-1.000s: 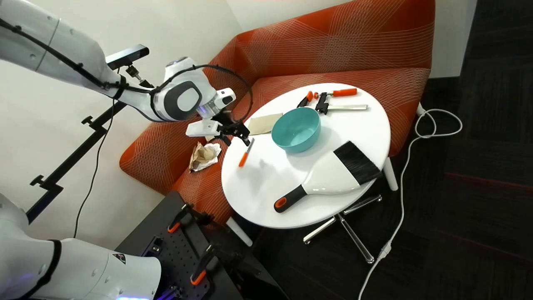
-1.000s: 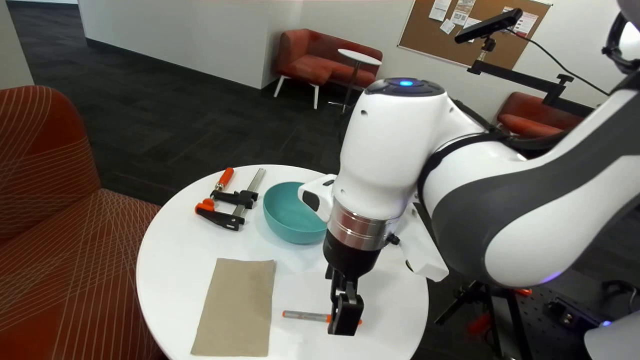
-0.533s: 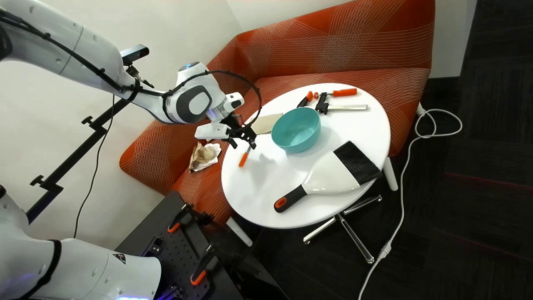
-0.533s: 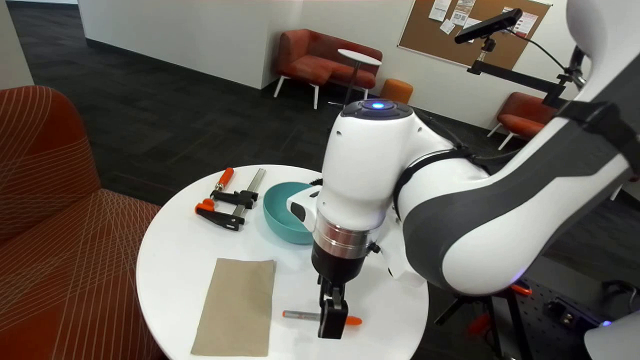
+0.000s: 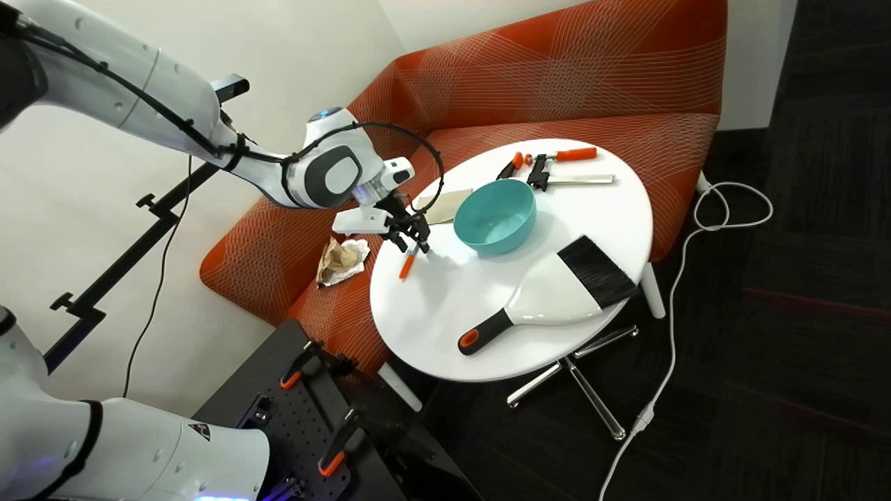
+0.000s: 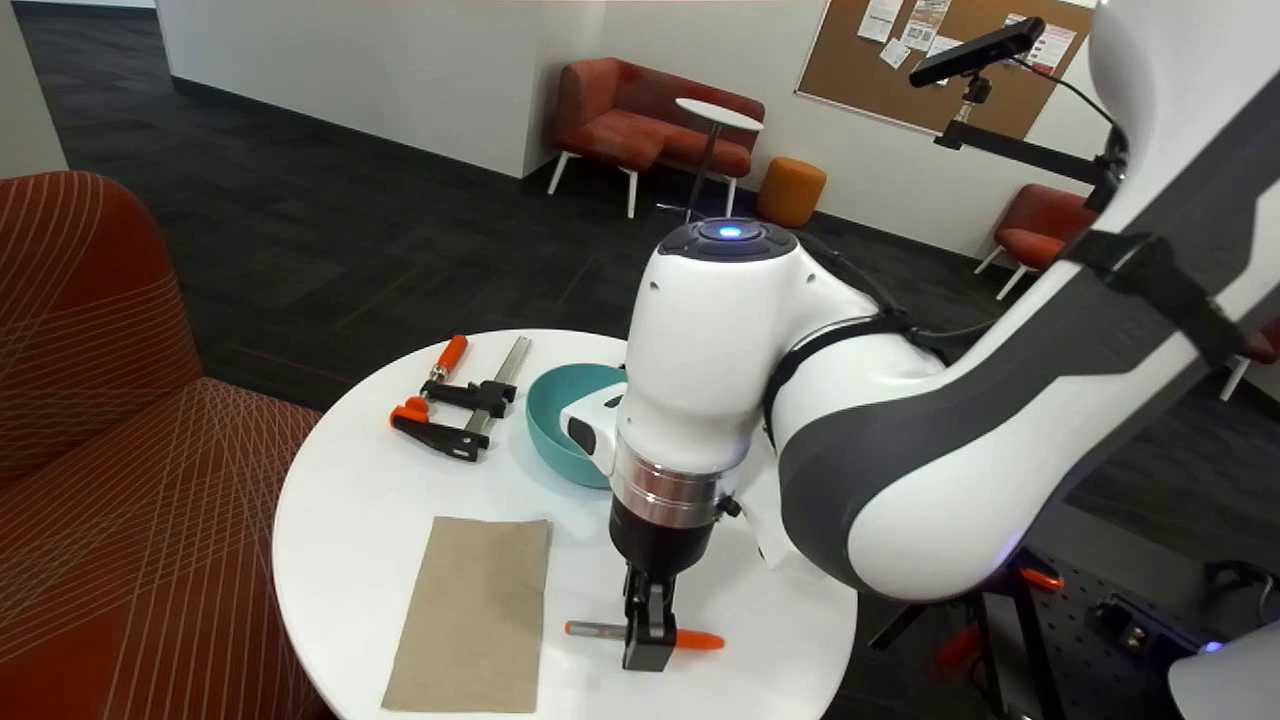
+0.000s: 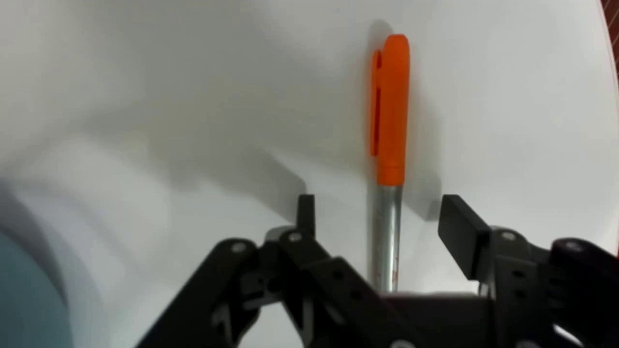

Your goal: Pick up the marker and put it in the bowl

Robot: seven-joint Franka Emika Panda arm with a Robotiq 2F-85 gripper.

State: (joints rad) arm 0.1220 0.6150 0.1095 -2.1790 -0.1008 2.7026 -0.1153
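The marker lies flat on the white table, with an orange cap and a silver-grey barrel. It shows in both exterior views point(image 5: 408, 266) point(image 6: 700, 640) and in the wrist view point(image 7: 394, 116). My gripper point(image 7: 378, 208) is open and empty. Its fingers stand on either side of the silver barrel just below the cap, apart from it. In both exterior views the gripper point(image 5: 413, 246) point(image 6: 650, 650) is low over the marker and hides part of its barrel. The teal bowl point(image 5: 515, 235) stands upright beside it, partly hidden by the arm in an exterior view point(image 6: 560, 455). Its edge shows in the wrist view point(image 7: 29, 299).
The round white table point(image 5: 438, 334) also bears a clamp with orange parts point(image 5: 539, 174), a brown paper sheet point(image 6: 475, 620) and a large white brush with black bristles point(image 5: 557, 289). An orange-red sofa point(image 5: 578, 76) curves along the table's far side. Crumpled paper point(image 5: 341, 261) lies on it.
My open gripper has moved over the table and a little lower, along the marker's barrel away from its far side. The marker and the bowl have not moved.
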